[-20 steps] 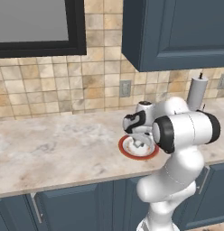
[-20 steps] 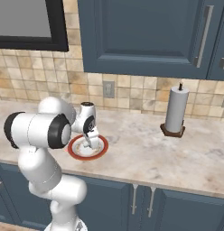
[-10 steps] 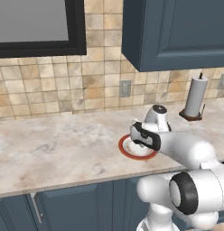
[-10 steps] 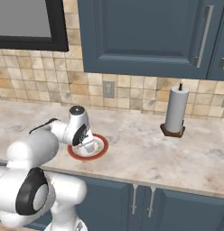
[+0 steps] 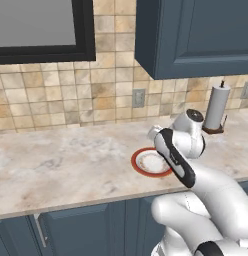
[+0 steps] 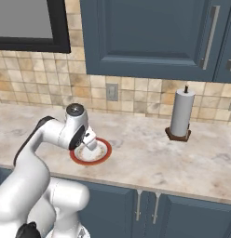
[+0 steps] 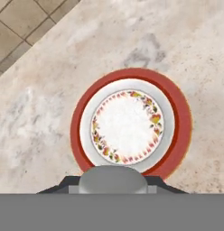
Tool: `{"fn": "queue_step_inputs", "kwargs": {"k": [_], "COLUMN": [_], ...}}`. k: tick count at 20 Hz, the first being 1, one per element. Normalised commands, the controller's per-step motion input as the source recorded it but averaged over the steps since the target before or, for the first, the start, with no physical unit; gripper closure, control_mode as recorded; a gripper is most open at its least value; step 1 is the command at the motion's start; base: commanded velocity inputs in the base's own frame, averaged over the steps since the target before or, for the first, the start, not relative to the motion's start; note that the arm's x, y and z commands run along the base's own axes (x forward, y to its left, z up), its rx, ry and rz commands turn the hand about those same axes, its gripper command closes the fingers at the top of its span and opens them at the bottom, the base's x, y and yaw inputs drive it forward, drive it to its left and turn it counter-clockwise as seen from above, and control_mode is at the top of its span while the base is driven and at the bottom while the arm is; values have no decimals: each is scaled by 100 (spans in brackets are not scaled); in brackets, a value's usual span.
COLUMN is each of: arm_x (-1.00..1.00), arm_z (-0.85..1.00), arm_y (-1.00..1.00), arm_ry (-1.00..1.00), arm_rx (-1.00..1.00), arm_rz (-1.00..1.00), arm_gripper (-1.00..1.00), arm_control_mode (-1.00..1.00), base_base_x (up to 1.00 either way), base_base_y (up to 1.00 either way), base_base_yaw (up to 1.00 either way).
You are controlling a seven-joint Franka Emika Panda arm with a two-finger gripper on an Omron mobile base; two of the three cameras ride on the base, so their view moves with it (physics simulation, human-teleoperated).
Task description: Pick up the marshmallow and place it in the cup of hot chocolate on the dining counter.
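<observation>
On the left, the marbled tabletop (image 5: 56,165) is bare along its front edge, backed by tan tiles with a wall socket (image 5: 139,98) above its rear edge. Near the middle of the tabletop, closer to the front edge than the back, sits the red-rimmed plate (image 7: 181,118), its flowered centre empty.

Directly over the plate hangs the tool (image 7: 112,184), pointing straight down. Its tips are drawn in narrow on the marshmallow (image 7: 112,177), a small grey lump sitting between them at the near side of the plate, lifted off it by my reading. It is a short, squat piece with no real long axis. Its rounded side faces the hand camera, and I cannot tell which way its flat ends point.

To the right, well apart from the plate, a paper-towel roll (image 6: 182,111) stands upright near the rear edge.

The coming move turns on where the cup of hot chocolate lies from the tool, and that direction cannot be told here. The base probably has to drive off to the dining counter first.
</observation>
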Motion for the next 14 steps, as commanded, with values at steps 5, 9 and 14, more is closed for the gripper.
{"fn": "queue_step_inputs", "kwargs": {"k": [5,9,14], "arm_x": [-30,-27,-21], "arm_z": [69,50,35], "arm_y": [-9,0,0], "arm_ry": [-15,-30,-48], "arm_rx": [0,0,0], "arm_rz": [50,59,58], "arm_gripper": [100,100,100], "arm_control_mode": [-100,-100,-100], "base_base_x": [0,0,0], "base_base_y": [0,0,0], "base_base_yaw": [0,0,0]}}
